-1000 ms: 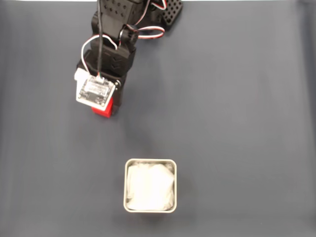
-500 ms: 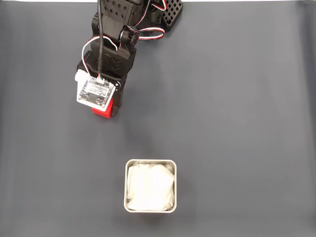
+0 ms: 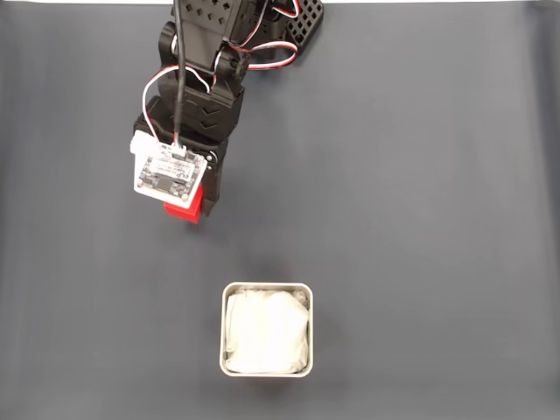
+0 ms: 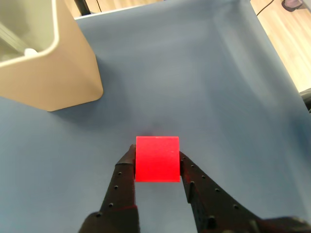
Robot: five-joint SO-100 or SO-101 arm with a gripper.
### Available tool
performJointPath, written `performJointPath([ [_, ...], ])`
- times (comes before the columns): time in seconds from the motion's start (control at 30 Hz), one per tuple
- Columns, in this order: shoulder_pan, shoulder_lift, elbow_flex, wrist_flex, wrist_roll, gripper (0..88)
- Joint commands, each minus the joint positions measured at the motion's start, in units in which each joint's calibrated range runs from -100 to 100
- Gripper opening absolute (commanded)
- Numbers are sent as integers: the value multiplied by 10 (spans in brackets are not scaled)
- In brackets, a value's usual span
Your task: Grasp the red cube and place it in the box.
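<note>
With both black fingers [image 4: 121,187] pressed against its sides, the red cube [image 4: 157,158] sits clamped in the end effector [image 4: 156,162], apparently just above the dark table [image 3: 420,192], the box [image 3: 266,288] well apart, nearer the fixed view's bottom edge.

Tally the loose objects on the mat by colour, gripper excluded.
Red: 1, the red cube, between the fingers of the gripper
Beige: 1, the box, plain bin with something white inside
Total: 2
</note>
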Motion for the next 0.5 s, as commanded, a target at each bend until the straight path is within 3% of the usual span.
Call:
performJointPath([
  [0.0, -19, -35, -50, 26, -5, 32],
  [0.47, -83, -36, -178, 104, -13, 32],
])
